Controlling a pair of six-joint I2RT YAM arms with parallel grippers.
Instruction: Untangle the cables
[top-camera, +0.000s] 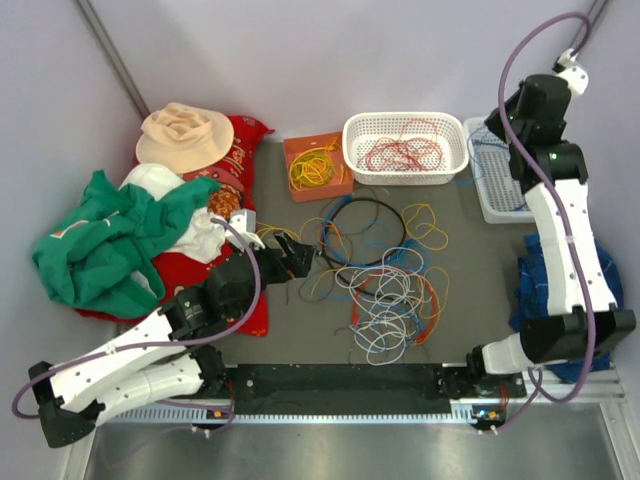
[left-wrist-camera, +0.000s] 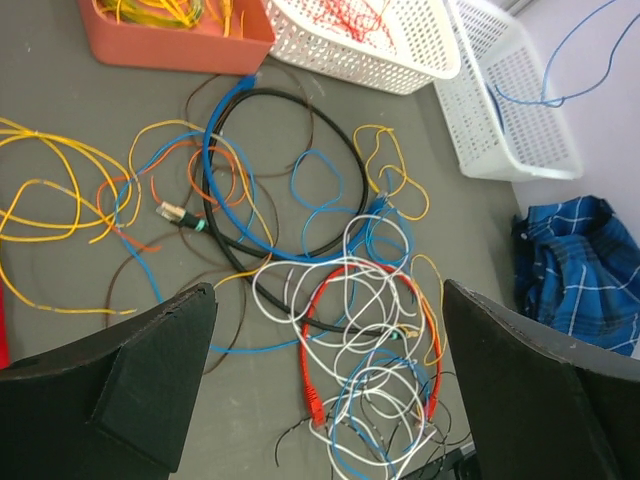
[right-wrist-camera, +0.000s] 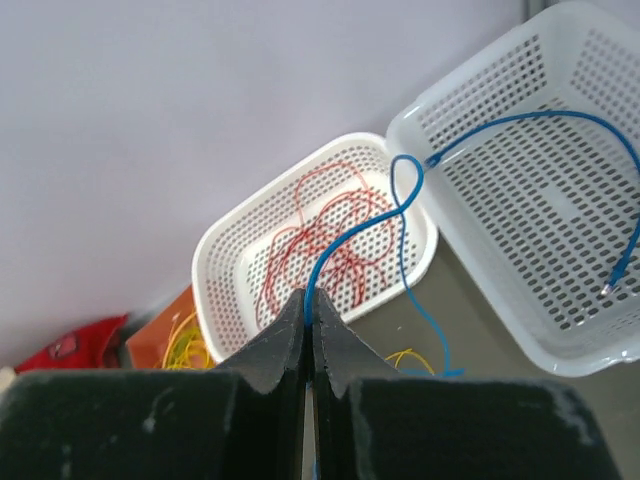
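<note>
Grey tabletop (top-camera: 300, 330), clothes heap (top-camera: 110, 240) left; left tool (top-camera: 298, 257) spread; right tool (right-wrist-camera: 309, 306) pinching blue cable (right-wrist-camera: 352, 237).

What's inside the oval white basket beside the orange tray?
Only thin red cables, coiled on the floor of the oval white basket. In the right wrist view a blue cable held by the right tool crosses in front of it. Anything under the coils is covered.

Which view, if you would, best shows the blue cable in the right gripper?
Right wrist: the blue cable runs from the shut right gripper into the basket. Left wrist shows only its far loop; top external, faint blue lines.
</note>
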